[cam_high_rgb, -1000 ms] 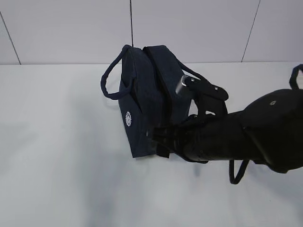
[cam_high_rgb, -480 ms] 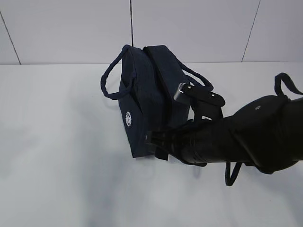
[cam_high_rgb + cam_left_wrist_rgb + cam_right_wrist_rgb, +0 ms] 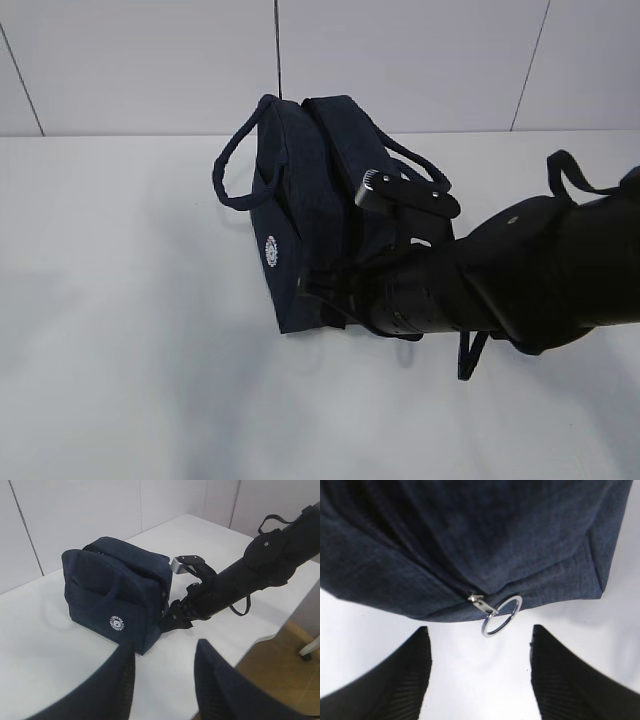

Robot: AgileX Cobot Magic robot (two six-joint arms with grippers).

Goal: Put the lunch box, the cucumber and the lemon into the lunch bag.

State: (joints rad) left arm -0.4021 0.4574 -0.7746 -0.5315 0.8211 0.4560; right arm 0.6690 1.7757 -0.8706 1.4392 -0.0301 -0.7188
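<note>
The dark navy lunch bag [image 3: 300,200] stands on the white table, its round white logo [image 3: 117,623] facing my left wrist camera. My right gripper [image 3: 312,292] reaches in from the right to the bag's lower near corner. In the right wrist view the right gripper [image 3: 480,636] is open, and the zipper's metal ring pull [image 3: 501,616] hangs just beyond its fingertips, untouched. My left gripper [image 3: 164,652] hovers open over bare table in front of the bag, with nothing between its fingers. The lunch box, the cucumber and the lemon are out of view.
Two loop handles [image 3: 232,165] stick out from the bag's sides. The table's edge [image 3: 272,632] runs along the right of the left wrist view, with wooden floor [image 3: 285,655] beyond it. A white panelled wall [image 3: 400,60] stands behind the table.
My right arm has slid left, bringing its gripper closer to the bag's lower corner. The bag has stayed in place.
</note>
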